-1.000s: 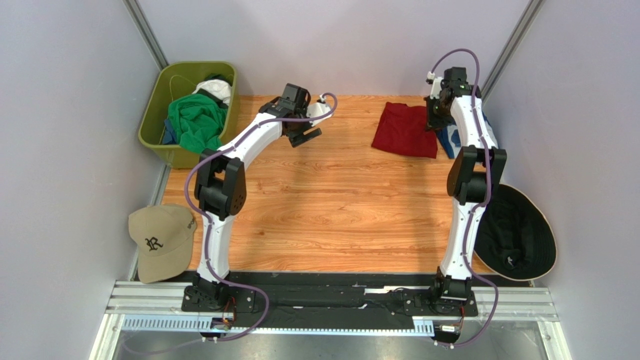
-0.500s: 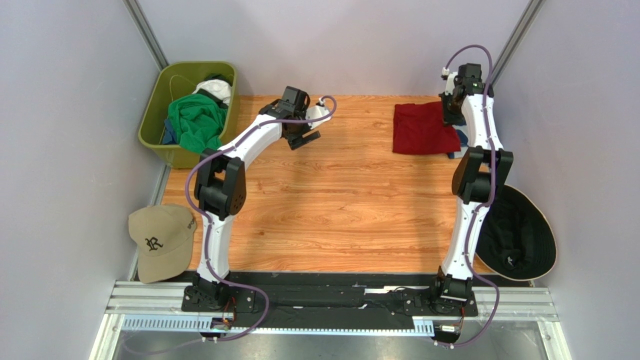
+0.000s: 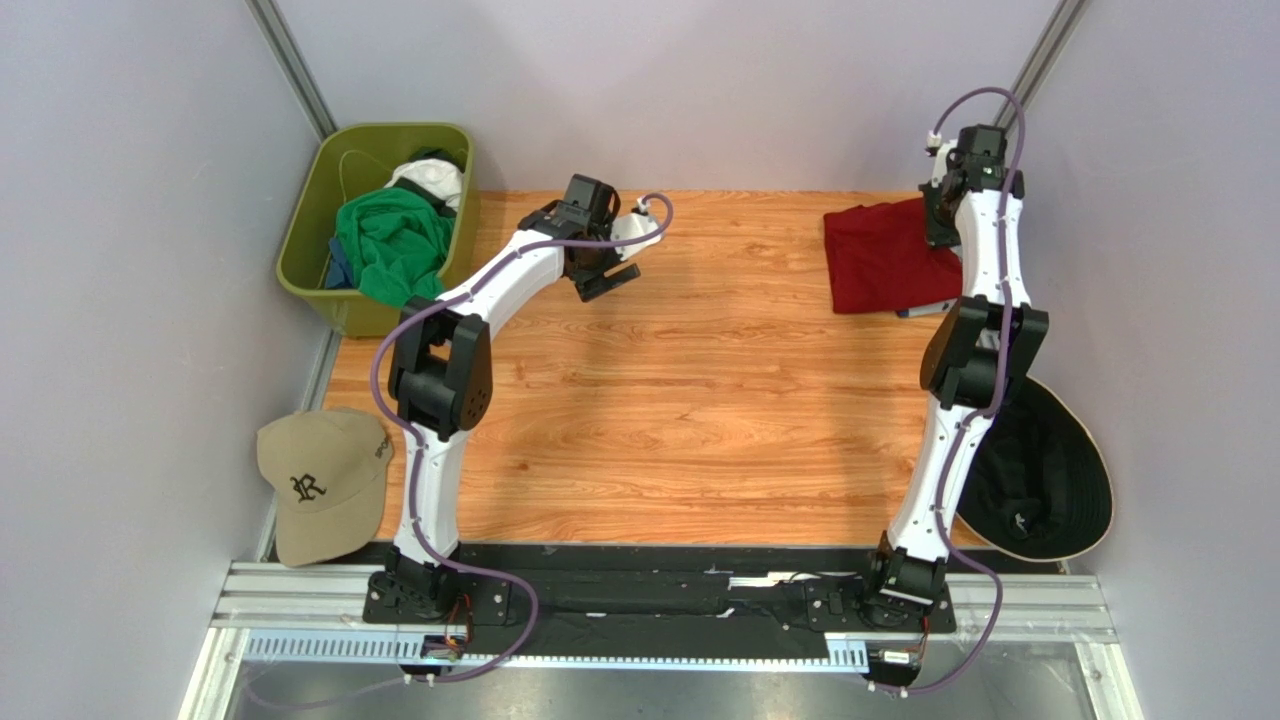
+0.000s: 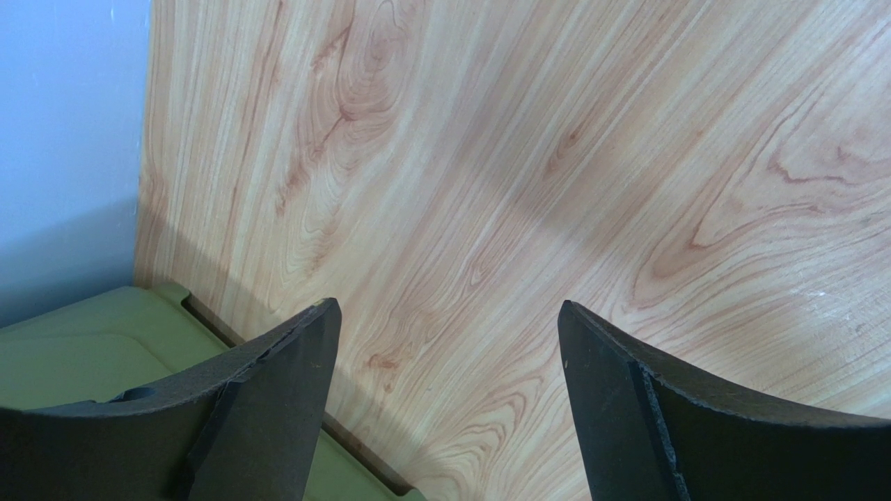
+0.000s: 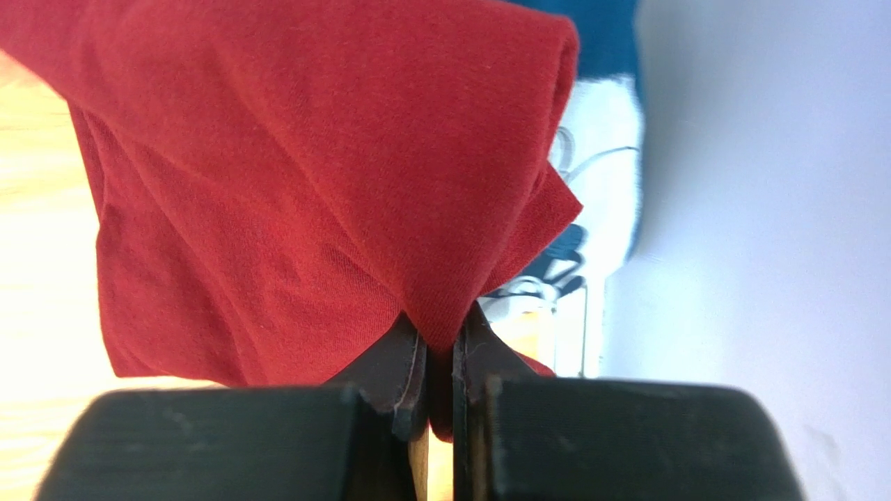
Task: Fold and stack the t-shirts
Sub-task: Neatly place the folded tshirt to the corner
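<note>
Near left: tan cap (image 3: 320, 483) sits off the tabletop (image 3: 676, 420) edge, beside the base of my left arm (image 3: 436, 375).
Near right: black wide-brimmed hat (image 3: 1037, 468) lies off the right edge, just beside my right arm (image 3: 962, 360).
Left jaws: wide open and gripping nothing. They hang over bare wood at the far left. Wrist view shows both fingers (image 4: 272, 397) apart, with the bin corner just under the left one.
Green bin (image 3: 308, 240): off the far-left corner of the tabletop. The bright green t-shirt (image 3: 388, 240) is bunched inside, well apart from both sets of jaws. There's white and dark cloth behind it, but I can't tell what it is.
Right jaws: closed, pinching a folded edge of the dark red t-shirt (image 5: 293, 177).
Dark red t-shirt, position: far-right corner of the tabletop, close to the wall. The pinched corner runs straight into the jaws. The rest spreads away from them, toward the tabletop centre in the top view. I can't tell whether the pinched edge is lifted.
Navy-blue t-shirt (image 5: 598, 42): under the red one, on the wall side. I only see a strip of blue and some white print past the red edge, just beside the jaws and not gripped.
</note>
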Controlling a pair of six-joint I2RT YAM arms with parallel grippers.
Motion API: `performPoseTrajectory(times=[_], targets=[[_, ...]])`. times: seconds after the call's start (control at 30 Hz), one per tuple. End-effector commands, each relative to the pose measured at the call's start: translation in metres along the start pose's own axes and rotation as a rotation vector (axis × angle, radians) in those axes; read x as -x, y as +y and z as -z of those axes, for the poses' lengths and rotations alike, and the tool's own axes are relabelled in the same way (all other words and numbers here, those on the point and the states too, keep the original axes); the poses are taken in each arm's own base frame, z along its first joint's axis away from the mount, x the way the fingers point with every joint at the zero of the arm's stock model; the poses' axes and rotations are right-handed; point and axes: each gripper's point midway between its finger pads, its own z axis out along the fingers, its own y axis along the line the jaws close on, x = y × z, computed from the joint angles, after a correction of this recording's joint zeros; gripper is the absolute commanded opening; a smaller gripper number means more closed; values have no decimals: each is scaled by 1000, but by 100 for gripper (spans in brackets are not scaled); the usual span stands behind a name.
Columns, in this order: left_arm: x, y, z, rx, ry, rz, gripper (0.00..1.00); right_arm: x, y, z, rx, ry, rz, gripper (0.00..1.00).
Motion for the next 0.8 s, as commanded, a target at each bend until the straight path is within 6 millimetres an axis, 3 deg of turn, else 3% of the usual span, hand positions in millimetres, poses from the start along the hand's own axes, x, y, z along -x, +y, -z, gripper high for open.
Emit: performPoseTrajectory(times=[0.0, 0.27, 0.37, 0.77], targets=[[14, 13, 26, 39, -46, 19, 85, 39, -53, 35, -130, -149, -24, 0], [12, 9, 25, 29, -37, 16, 85, 23, -91, 28, -188, -124, -48, 0], [11, 9, 26, 27, -36, 16, 85, 18, -96, 20, -194, -113, -56, 0], [6, 2, 21, 13, -14, 2, 84, 24, -118, 32, -205, -169, -120, 0]])
